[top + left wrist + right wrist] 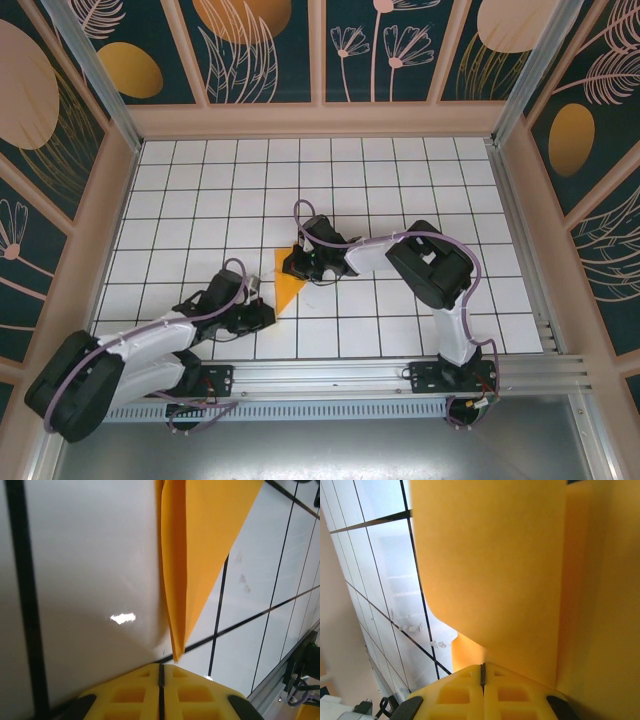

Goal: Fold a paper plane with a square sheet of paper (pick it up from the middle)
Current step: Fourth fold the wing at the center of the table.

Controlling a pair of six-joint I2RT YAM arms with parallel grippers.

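Note:
The square sheet of paper [288, 287] lies on the white grid table as a creased orange-yellow triangle with its point toward the near edge. My left gripper [262, 316] is shut, low over the table just left of that point. In the left wrist view the paper's narrow tip [176, 650] ends right in front of the closed jaws [161, 668], apart from them. My right gripper [302, 267] is shut at the paper's upper right side. A raised, curved flap of the paper [510, 570] stands directly beyond its closed jaws [482, 666]; whether they touch it I cannot tell.
The white tiled table [400, 170] has free room toward the back and both sides. A metal rail [400, 375] runs along the near edge. Dark patterned wall panels [265, 50] with beige frames close in the back and sides.

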